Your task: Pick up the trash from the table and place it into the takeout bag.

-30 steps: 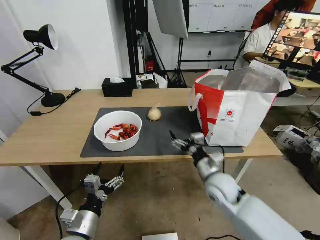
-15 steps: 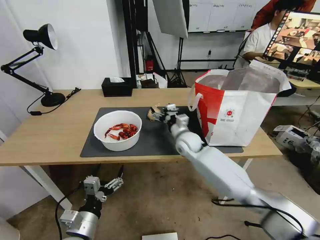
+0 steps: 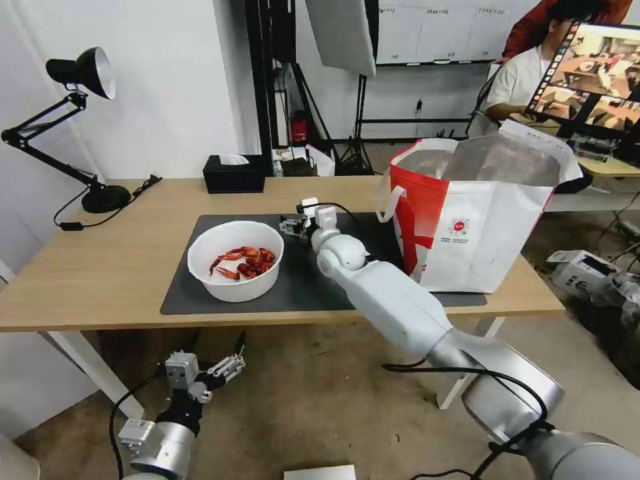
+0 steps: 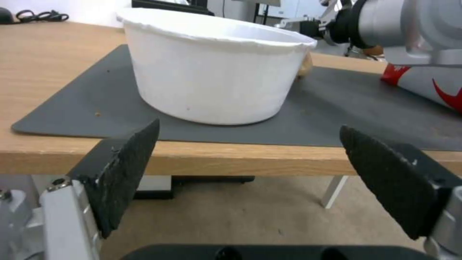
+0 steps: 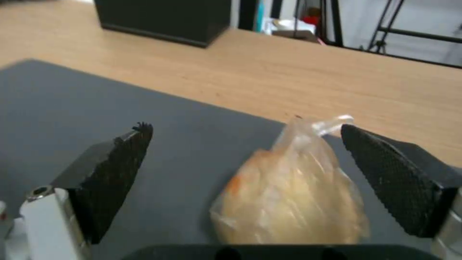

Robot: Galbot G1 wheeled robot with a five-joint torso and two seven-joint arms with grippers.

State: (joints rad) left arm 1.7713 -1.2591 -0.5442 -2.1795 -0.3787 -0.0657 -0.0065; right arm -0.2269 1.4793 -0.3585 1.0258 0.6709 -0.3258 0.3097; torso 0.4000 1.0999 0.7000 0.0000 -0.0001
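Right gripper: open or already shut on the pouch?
Open. In the right wrist view the right gripper has its fingers spread wide on either side of the knotted beige pouch, which sits on the mat, ungripped.

A: Even, bright indoor light; the wall behind the desk lamp (image 3: 80, 70) is nearly washed out, and the white bowl (image 4: 212, 65) casts only a faint shadow on the dark mat (image 4: 337, 112).

B: The foil lining of the takeout bag (image 3: 497, 160) gleams dully. The head view bows at its edges. The knotted pouch (image 5: 288, 191) is blurred, and so is the tissue box (image 5: 164, 18) behind it.
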